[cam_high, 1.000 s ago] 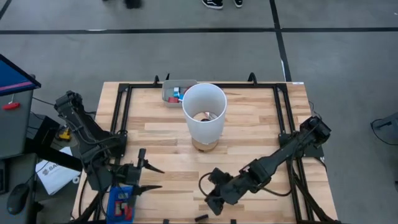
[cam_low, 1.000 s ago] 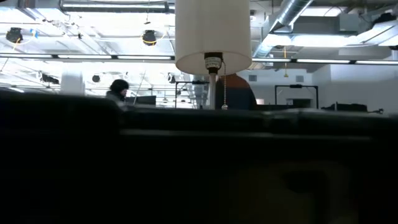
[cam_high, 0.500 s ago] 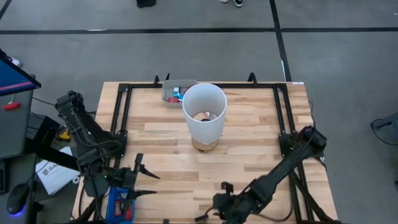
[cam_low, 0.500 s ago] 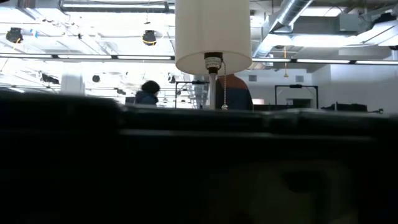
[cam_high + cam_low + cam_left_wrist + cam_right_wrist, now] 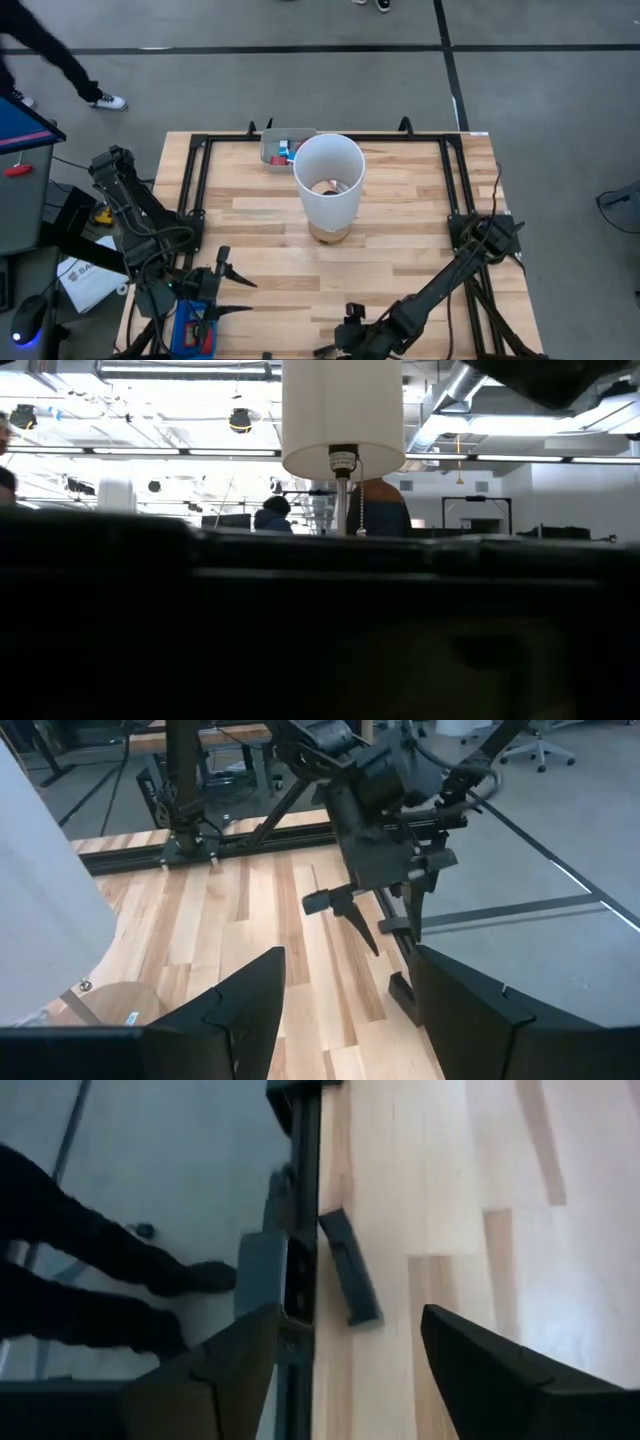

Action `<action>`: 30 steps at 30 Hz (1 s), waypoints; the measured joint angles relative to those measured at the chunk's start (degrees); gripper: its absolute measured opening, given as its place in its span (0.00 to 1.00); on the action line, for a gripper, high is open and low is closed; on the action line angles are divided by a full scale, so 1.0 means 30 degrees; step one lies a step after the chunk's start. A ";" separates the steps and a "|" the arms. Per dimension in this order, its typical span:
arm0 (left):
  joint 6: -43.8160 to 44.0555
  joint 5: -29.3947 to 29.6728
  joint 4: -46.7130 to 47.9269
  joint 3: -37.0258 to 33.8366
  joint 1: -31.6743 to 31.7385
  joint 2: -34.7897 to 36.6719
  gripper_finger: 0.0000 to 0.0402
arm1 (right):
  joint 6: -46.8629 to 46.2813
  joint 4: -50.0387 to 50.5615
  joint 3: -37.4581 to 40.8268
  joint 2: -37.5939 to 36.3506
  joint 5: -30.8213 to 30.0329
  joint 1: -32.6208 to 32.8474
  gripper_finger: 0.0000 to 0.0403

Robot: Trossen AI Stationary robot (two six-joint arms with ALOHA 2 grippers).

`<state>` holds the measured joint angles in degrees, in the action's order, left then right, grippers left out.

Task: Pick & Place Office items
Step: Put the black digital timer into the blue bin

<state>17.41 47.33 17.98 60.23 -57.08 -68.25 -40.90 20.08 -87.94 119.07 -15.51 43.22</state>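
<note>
A small flat black piece point(image 5: 350, 1270) lies on the wooden table at its near edge, beside the black frame rail point(image 5: 303, 1200). My right gripper point(image 5: 338, 335) hangs low over that edge, open, its fingers point(image 5: 240, 1360) short of the piece and touching nothing. My left gripper point(image 5: 245, 297) is open at the near left, beside a blue tray point(image 5: 195, 325) holding red pieces. A grey tray point(image 5: 272, 152) at the far edge holds red and light blue pieces. The tall white cylinder point(image 5: 328, 180) stands mid-table with something dark inside.
A black frame point(image 5: 455, 180) runs around the tabletop, with rails close to both arms. Bare wood point(image 5: 400, 230) lies between the cylinder and the near edge. A person's leg point(image 5: 60, 70) shows on the floor beyond the far left corner.
My right gripper has gone down and toward the table's near edge, rolling about its own axis as it went. It now stands by the black piece. Nothing on the table has shifted. A person has walked into view on the floor at the far left.
</note>
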 joint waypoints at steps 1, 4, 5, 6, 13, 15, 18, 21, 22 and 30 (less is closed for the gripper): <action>0.0008 -0.0002 0.0005 0.0000 0.0007 0.0000 0.52 | 0.0149 0.0120 0.0004 0.0093 0.0007 0.0000 0.60; 0.0137 -0.0002 -0.0002 0.0000 0.0007 0.0000 0.52 | 0.0234 -0.0148 -0.0013 0.0619 0.0149 0.0000 0.59; 0.0270 0.0000 0.0012 0.0000 0.0007 0.0000 0.52 | 0.0252 0.0106 -0.0007 0.0729 0.0075 0.0000 0.58; 0.0371 -0.0007 0.0022 0.0000 0.0007 0.0000 0.52 | 0.0385 0.0399 0.0051 0.0766 0.0048 -0.0001 0.58; 0.0449 -0.0007 0.0015 0.0000 0.0015 0.0000 0.52 | 0.0846 0.0568 0.0021 0.0728 -0.0345 -0.0483 0.55; 0.0516 -0.0007 -0.0013 0.0000 0.0015 0.0000 0.52 | 0.1107 0.0421 0.0021 0.0728 -0.0357 -0.0503 0.54; 0.0721 -0.0007 0.0001 0.0000 0.0015 0.0000 0.52 | 0.1280 0.0267 0.0028 0.0728 -0.0342 -0.0466 0.53; 0.0724 -0.0007 0.0001 0.0000 0.0015 0.0000 0.52 | 0.1286 -0.0457 0.0021 0.0728 -0.0202 -0.0393 0.53; 0.0726 -0.0007 0.0000 0.0000 0.0015 0.0000 0.52 | 0.1286 -0.0700 0.0021 0.0728 -0.0224 -0.0393 0.53; 0.0722 0.0095 0.0014 0.0000 0.0015 0.0000 0.52 | 0.1935 -0.0963 0.0058 0.1308 -0.0187 -0.0578 0.53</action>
<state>19.57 47.62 18.02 60.23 -57.04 -68.25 -35.09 17.19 -87.76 122.99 -16.07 41.49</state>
